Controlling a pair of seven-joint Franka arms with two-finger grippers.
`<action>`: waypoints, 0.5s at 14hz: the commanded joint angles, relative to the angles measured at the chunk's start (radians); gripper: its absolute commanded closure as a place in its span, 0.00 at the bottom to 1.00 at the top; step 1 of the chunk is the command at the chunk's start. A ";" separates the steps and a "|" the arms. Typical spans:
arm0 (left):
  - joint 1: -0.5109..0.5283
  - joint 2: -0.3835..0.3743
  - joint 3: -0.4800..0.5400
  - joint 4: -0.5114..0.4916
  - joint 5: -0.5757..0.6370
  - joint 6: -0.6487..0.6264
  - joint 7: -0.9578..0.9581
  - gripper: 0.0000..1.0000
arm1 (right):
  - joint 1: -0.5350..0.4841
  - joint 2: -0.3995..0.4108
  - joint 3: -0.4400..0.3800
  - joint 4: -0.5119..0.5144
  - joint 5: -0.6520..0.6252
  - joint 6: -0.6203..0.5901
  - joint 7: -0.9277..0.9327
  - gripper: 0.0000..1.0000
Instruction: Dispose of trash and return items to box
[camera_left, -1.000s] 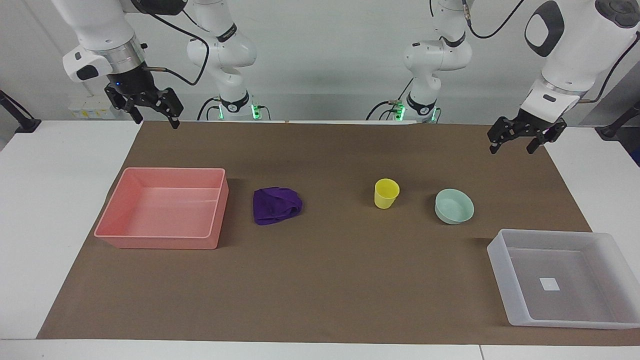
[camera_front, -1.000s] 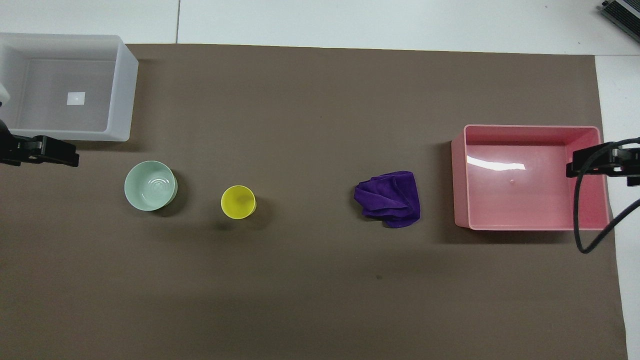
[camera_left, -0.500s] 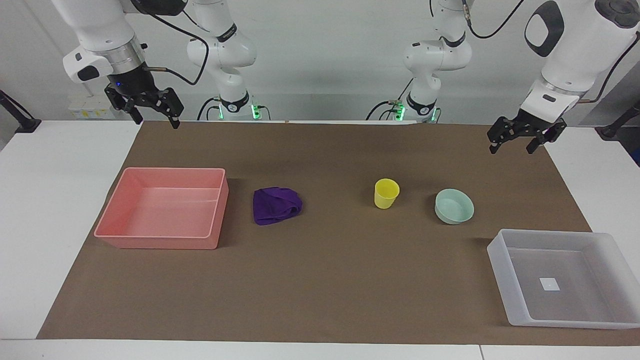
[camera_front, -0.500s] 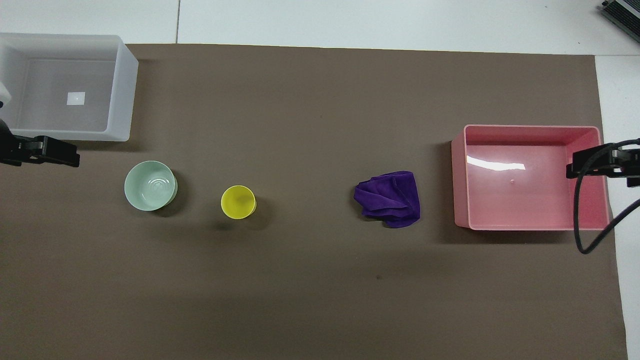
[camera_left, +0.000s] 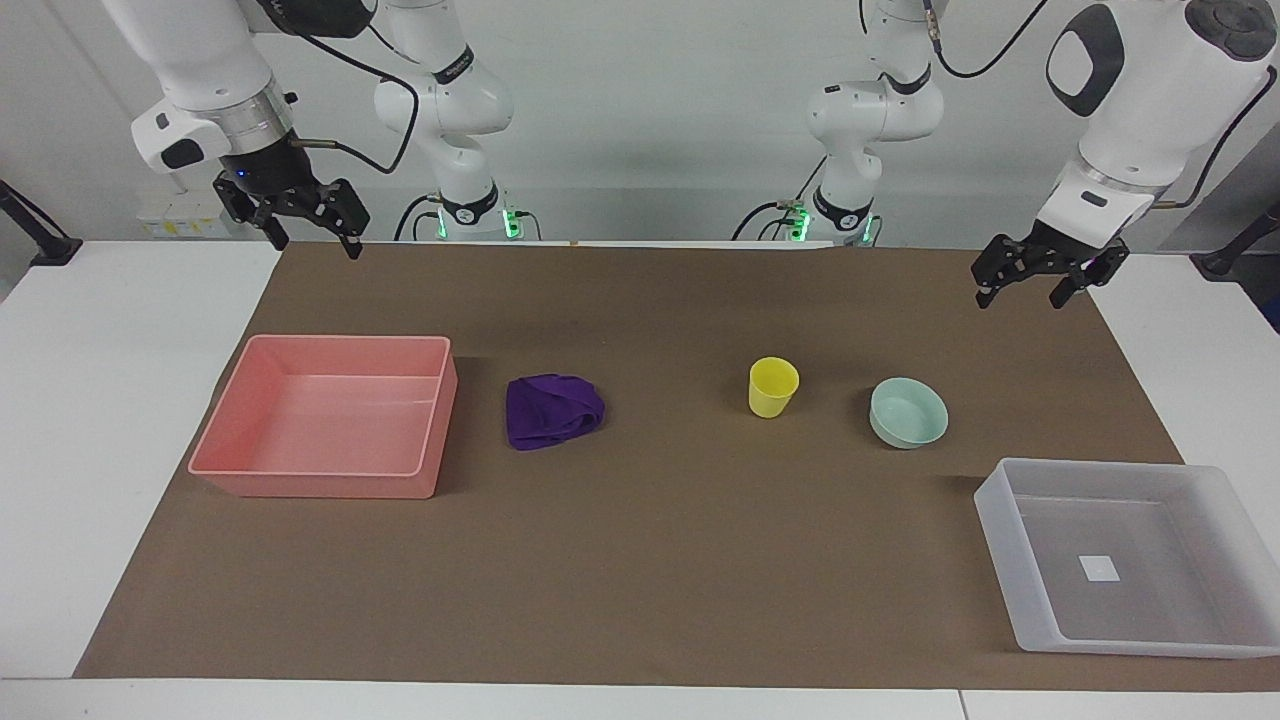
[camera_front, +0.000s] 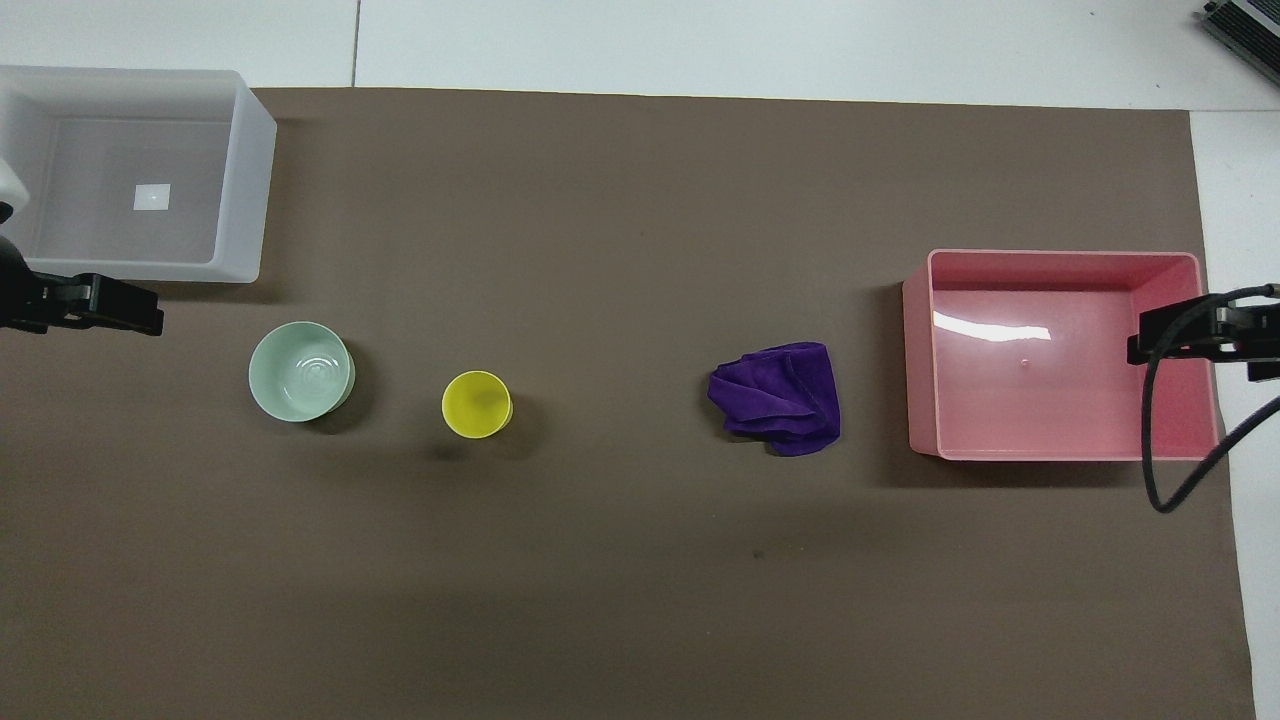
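Purple cloth (camera_left: 553, 410) is lying wrinkled on brown mat (camera_left: 640, 590). Left gripper (camera_left: 1026, 283) and right gripper (camera_left: 312, 226) are hanging spread wide, holding nothing.

Robotics laboratory: white robot arms (camera_left: 450, 110) with lit green base lights were mounted at a white table (camera_left: 110, 420) covered by a brown mat (camera_left: 650, 560), loose black cables (camera_left: 360, 70) hung against bare pale walls (camera_left: 650, 100)
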 joint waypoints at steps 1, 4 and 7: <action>-0.005 -0.027 0.000 -0.060 0.018 0.068 -0.008 0.00 | -0.007 -0.028 0.002 -0.036 -0.002 0.019 -0.021 0.00; 0.001 -0.034 0.000 -0.111 0.018 0.134 -0.008 0.00 | -0.007 -0.037 0.002 -0.057 -0.002 0.019 -0.019 0.00; 0.008 -0.049 0.000 -0.223 0.018 0.258 -0.006 0.00 | -0.006 -0.044 0.002 -0.065 0.000 0.021 -0.018 0.00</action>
